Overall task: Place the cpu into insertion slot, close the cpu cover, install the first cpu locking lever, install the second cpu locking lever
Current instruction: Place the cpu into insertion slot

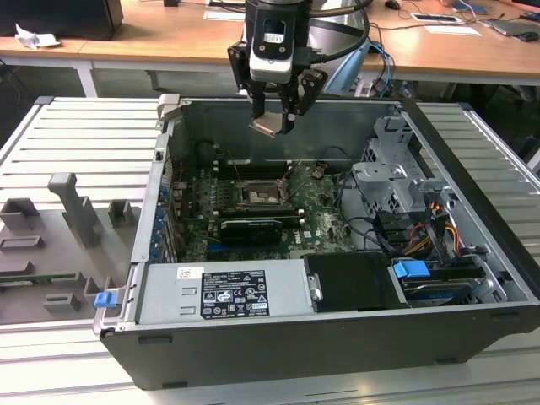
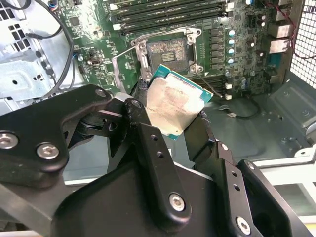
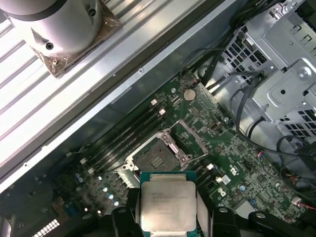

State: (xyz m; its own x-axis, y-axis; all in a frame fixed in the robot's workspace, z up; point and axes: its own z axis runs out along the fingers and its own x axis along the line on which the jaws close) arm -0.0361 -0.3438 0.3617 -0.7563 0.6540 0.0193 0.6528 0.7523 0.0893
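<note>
Nearest in the exterior view, along the lower middle of the frame, the power supply (image 1: 224, 291) fills the front of the open case (image 1: 472, 316), which lies on the slatted bench (image 1: 51, 126). Behind it, at the centre of the frame, the green board (image 1: 316, 221) carries the socket (image 1: 256, 196), bare and uncovered. In the first wrist view the socket (image 3: 155, 160) shows its empty contact field, and the cover (image 3: 196, 138) appears swung up off it on the side toward the drive cage (image 3: 291, 74), though its exact angle is hard to read. Farther back, at the upper middle of the exterior view, the claw (image 1: 274, 125) hangs above the case's rear wall, closed on the cpu (image 1: 268, 126) by two opposite edges. In the second wrist view the cpu (image 2: 173, 106) sits tilted between the black fingers (image 2: 143, 111), metal lid toward the camera, well clear of the board. The socket lies below the claw and a little nearer the viewer. The cpu is square, so no long axis matters; its edges look turned relative to the socket frame, which I judge needs squaring.
</note>
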